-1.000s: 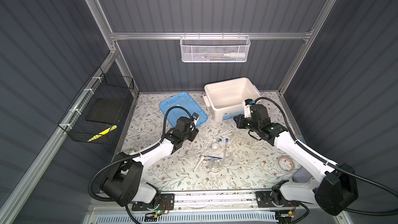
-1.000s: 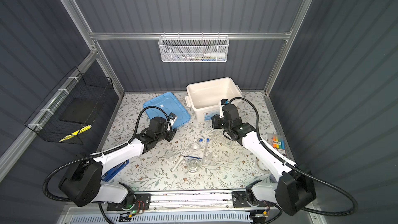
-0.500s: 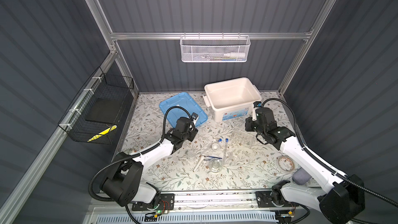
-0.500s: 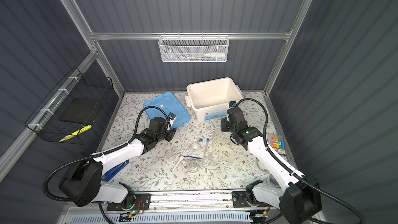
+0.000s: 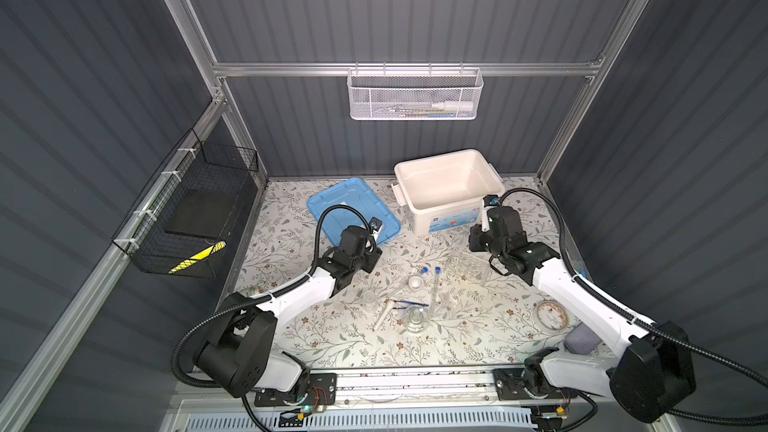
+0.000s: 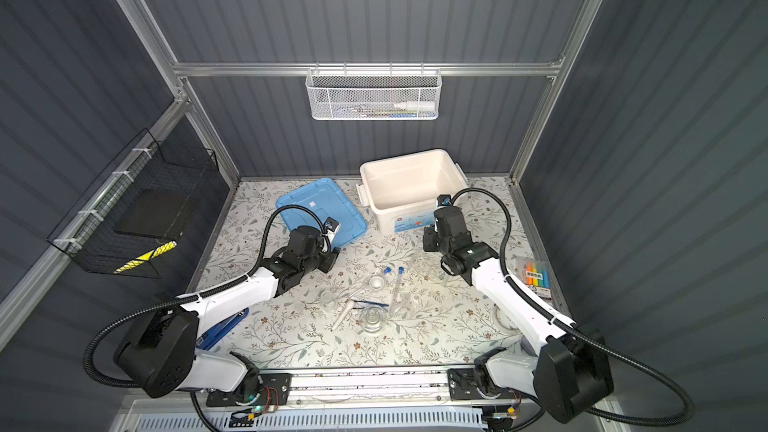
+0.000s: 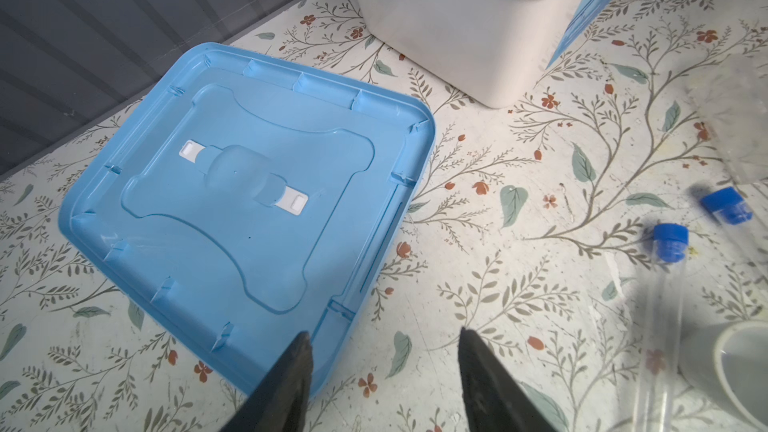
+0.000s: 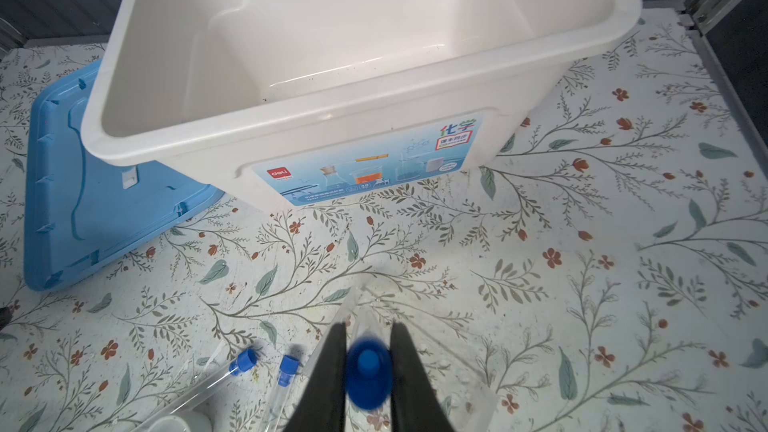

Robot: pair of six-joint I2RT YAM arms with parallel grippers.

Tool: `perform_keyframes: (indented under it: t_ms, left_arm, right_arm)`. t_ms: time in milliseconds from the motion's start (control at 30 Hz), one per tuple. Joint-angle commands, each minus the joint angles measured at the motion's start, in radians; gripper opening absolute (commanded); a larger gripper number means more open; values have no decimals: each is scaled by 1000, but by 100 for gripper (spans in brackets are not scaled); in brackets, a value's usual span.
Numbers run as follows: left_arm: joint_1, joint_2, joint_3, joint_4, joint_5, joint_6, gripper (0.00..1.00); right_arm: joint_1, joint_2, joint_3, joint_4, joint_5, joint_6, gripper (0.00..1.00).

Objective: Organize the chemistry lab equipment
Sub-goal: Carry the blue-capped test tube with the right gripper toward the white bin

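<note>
Right arm shift: it swung a little toward the right of both top views over the last second, then eased back. Its wrist now stands before the front wall of the open white plastic storage bin [image 8: 199, 147].
Right gripper [image 8: 368, 328]: clenched on a long clear blue-capped test tube [image 8: 368, 371], with the cap pointing up at the wrist camera.
Beneath it: the clear plastic tube rack [image 5: 467, 270] sits at centre right of a top view, just below the gripper. Whether the tube's tip has entered a hole I cannot tell.
Meaning: this tube looks about to be slotted into the rack; nothing is in the bin yet.
Left gripper [image 7: 385, 334]: unmoved, jaws apart and empty, hovering over the near corner of the flat light-blue plastic lid [image 7: 232, 209].
Further out: two more blue-capped tubes [image 5: 434, 290] lie flat at centre, beside the small white bowl [image 5: 415, 283], the white pestle [image 5: 382, 315] and the blue tweezers [image 5: 405, 304], all well apart from either gripper.
</note>
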Motion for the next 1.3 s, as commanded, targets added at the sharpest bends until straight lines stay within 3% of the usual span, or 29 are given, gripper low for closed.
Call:
perform_keyframes:
  t_ms: [0, 700, 1267]
  left_arm:
    - [-5, 10, -9, -18, 7, -10, 58]
    - [-6, 9, -9, -24, 16, -3, 57]
    - [-7, 9, -9, -30, 26, -2, 57]
  right_arm:
    - [6, 10, -1, 20, 12, -24, 6]
    - [35, 88, 33, 8, 17, -142, 11]
    - [50, 136, 72, -19, -15, -146, 18]
